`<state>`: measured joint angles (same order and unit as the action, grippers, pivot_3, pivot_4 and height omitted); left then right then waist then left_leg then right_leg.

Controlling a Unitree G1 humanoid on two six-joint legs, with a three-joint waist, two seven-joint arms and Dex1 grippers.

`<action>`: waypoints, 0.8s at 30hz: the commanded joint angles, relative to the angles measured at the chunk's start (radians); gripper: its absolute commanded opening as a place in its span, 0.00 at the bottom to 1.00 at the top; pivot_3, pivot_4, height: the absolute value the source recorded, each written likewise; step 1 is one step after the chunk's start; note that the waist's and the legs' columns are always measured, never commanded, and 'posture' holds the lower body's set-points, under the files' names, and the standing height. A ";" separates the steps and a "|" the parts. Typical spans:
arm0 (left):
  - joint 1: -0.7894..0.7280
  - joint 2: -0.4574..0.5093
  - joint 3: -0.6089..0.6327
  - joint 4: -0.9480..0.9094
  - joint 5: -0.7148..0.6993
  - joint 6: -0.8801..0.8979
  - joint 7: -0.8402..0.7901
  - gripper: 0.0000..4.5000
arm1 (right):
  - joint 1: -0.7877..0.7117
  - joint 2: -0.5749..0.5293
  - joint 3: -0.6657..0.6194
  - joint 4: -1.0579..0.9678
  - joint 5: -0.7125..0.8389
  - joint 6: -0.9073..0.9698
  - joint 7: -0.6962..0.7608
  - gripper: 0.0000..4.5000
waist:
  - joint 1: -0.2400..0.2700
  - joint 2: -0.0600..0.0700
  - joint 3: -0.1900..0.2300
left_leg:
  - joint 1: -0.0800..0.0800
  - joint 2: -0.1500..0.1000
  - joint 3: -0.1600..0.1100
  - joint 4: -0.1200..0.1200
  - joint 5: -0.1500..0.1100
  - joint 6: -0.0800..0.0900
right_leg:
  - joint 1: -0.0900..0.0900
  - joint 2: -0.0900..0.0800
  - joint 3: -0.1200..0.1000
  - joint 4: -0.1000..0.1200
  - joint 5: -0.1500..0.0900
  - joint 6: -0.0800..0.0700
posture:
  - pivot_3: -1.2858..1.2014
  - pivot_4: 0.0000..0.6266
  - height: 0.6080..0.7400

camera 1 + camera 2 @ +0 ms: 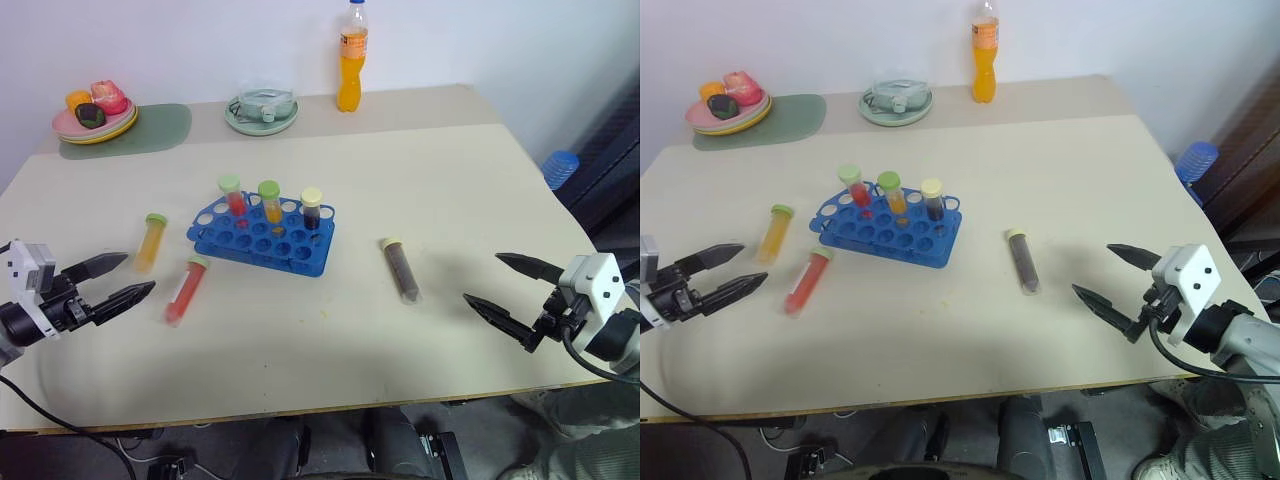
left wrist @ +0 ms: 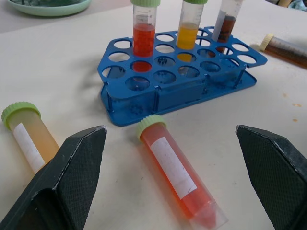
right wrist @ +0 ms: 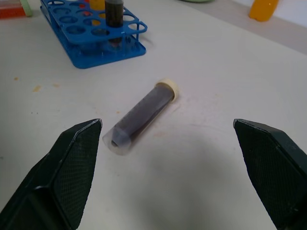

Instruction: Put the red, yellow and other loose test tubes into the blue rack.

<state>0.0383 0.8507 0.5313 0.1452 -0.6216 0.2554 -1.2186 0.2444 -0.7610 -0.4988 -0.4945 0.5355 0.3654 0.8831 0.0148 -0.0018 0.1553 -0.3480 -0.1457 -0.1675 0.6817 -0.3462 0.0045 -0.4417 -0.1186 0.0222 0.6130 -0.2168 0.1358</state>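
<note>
The blue rack (image 1: 262, 240) stands mid-table with three capped tubes upright in its back row: red, orange and dark. A red tube (image 1: 185, 290) with a green cap lies flat in front of the rack's left end, and a yellow tube (image 1: 150, 242) lies further left. A dark brown tube (image 1: 401, 270) with a cream cap lies to the rack's right. My left gripper (image 1: 118, 281) hovers open at the table's left, pointing at the red tube (image 2: 176, 172). Open too, my right gripper (image 1: 508, 290) points at the dark tube (image 3: 141, 116) from the right.
Along the back of the table stand an orange drink bottle (image 1: 351, 57), a pale green dish (image 1: 261, 112) and a plate of toy food (image 1: 94, 112) on a green mat. A blue object (image 1: 560, 168) sits past the table's right edge.
</note>
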 commanded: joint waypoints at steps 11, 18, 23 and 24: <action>-0.011 -0.009 0.030 -0.032 -0.014 -0.019 0.009 0.98 | -0.103 0.005 0.023 -0.034 0.051 -0.001 -0.041 1.00 | 0.001 0.000 0.000 | 0.000 0.000 0.000 0.000 0.000 0.000 | 0.000 0.000 0.000 0.000 0.000 0.000 | 0.52 0.24 1.00; -0.022 -0.015 0.024 -0.040 -0.015 -0.020 0.025 0.98 | -0.115 0.003 0.027 -0.009 0.043 -0.020 -0.037 1.00 | 0.000 0.000 0.000 | 0.000 0.000 0.000 0.000 0.000 0.000 | 0.000 0.000 0.000 0.000 0.000 0.000 | 0.52 0.24 1.00; -0.033 -0.029 0.011 -0.069 -0.028 -0.005 0.032 0.98 | -0.128 0.015 0.024 0.026 0.038 -0.061 -0.029 1.00 | 0.000 0.000 0.000 | 0.000 0.000 0.000 0.000 0.000 0.000 | 0.000 0.000 0.000 0.000 0.000 0.000 | 0.52 0.24 1.00; -0.035 -0.036 0.003 -0.085 -0.033 0.003 0.035 0.98 | -0.130 0.018 0.025 0.029 0.041 -0.067 -0.027 1.00 | 0.000 0.000 0.000 | 0.000 0.000 0.000 0.000 0.000 0.000 | 0.000 0.000 0.000 0.000 0.000 0.000 | 0.52 0.24 1.00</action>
<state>0.0177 0.8149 0.5281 0.1023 -0.6246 0.2555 -1.1876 0.1265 -0.7536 -0.4575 -0.4565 0.5684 0.3271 0.8523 0.0151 -0.0017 0.1554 -0.3484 -0.1456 -0.1675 0.6815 -0.3462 0.0045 -0.4421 -0.1186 0.0221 0.6127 -0.2168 0.1358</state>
